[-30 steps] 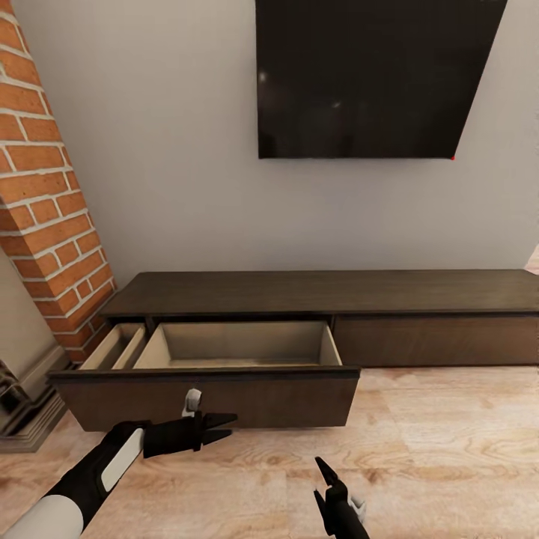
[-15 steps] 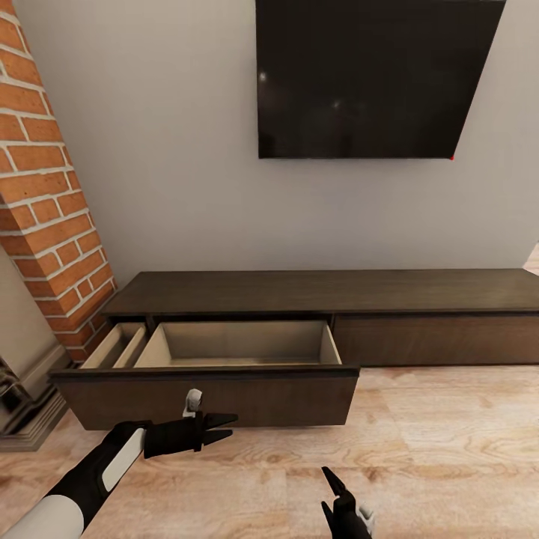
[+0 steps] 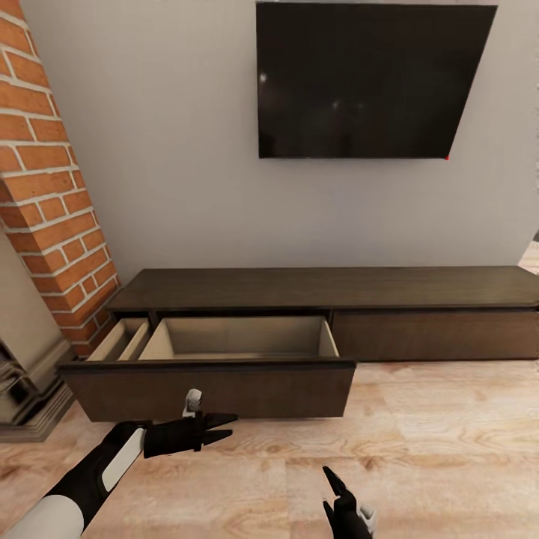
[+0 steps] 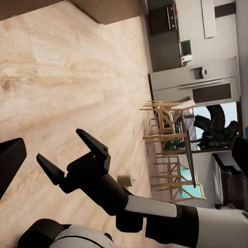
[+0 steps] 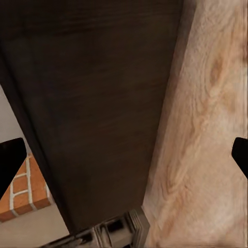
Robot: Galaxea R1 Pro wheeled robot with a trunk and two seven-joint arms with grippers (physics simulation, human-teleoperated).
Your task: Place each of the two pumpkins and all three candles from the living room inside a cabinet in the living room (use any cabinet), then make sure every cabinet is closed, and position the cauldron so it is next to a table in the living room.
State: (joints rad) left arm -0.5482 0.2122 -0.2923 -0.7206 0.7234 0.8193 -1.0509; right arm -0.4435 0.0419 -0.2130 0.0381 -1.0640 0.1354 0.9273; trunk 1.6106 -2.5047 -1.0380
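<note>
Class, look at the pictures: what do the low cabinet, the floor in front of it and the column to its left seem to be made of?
The cabinet looks like dark-brown wood with a matt finish: faint grain shows on its open drawer, whose inside is paler. The floor looks like light wooden boards or laminate, with wavy grain and plank seams. The column looks like red brick with pale mortar joints. All are rendered, so only apparent.

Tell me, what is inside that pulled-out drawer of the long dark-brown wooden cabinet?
The open drawer of the long dark-brown wooden cabinet shows pale inner walls and nothing on the visible strip of floor. Its own dark front panel hides the nearer part of the floor.
</note>
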